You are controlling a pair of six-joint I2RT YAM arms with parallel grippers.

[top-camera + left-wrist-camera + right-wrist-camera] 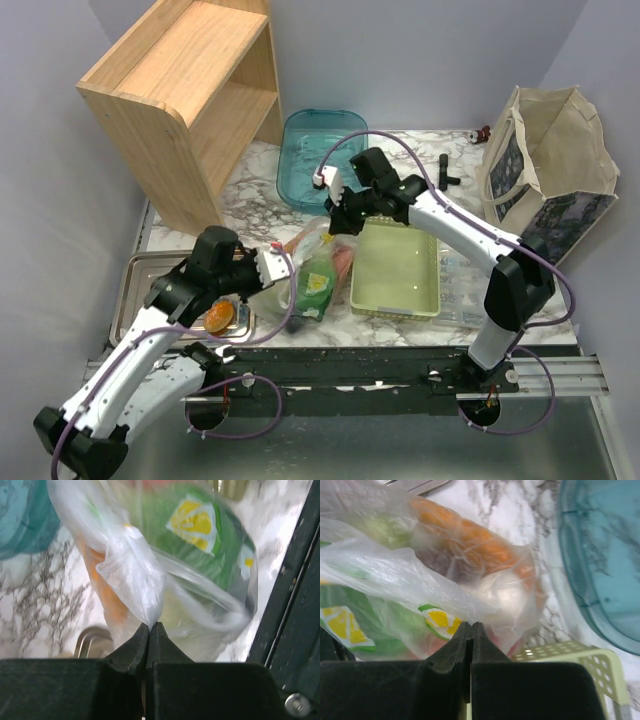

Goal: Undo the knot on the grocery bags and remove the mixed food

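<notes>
Status: left gripper (150, 625) clenched on a twisted fold of the grocery bag (131, 572), directly ahead of its tips. Likewise right gripper (471, 625) clenched, film at its tips, bite unclear. Film looks thin, slippery, tear-prone; pinch bunched plastic near knot.

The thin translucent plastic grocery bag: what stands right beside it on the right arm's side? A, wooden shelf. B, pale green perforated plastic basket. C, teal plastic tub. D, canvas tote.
B: the pale green plastic basket sits directly next to the translucent grocery bag in the top view.
</notes>
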